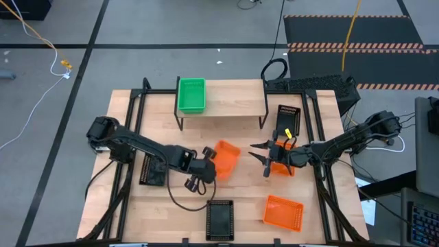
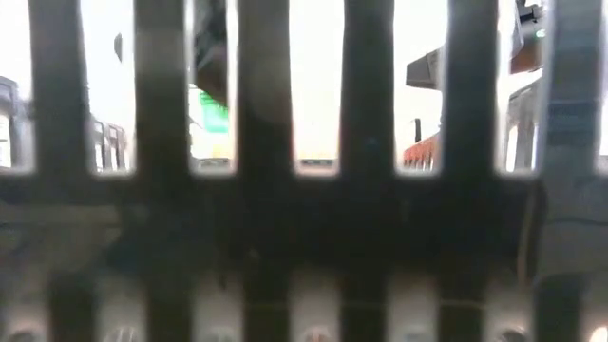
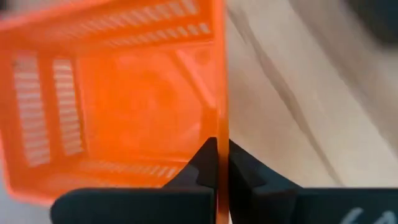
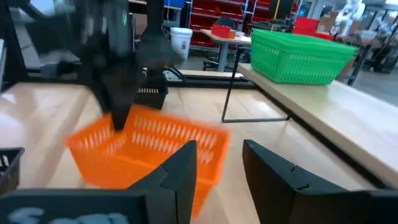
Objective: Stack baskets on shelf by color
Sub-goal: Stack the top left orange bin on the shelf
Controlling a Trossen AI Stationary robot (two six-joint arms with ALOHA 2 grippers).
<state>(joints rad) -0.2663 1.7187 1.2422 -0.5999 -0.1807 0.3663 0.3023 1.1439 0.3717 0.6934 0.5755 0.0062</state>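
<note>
Two dark arms reach over the wooden desk toward the frame's center. Along the desk's upper edge stands the shelf, with a green basket on its left end. Just left of center, the left end effector is clenched on the rim of a tilted orange basket. Right of center, the right end effector hangs with fingers spread, grasping nothing. Another orange basket lies at lower right. Black baskets sit at lower center, at the left, and right of the shelf.
</note>
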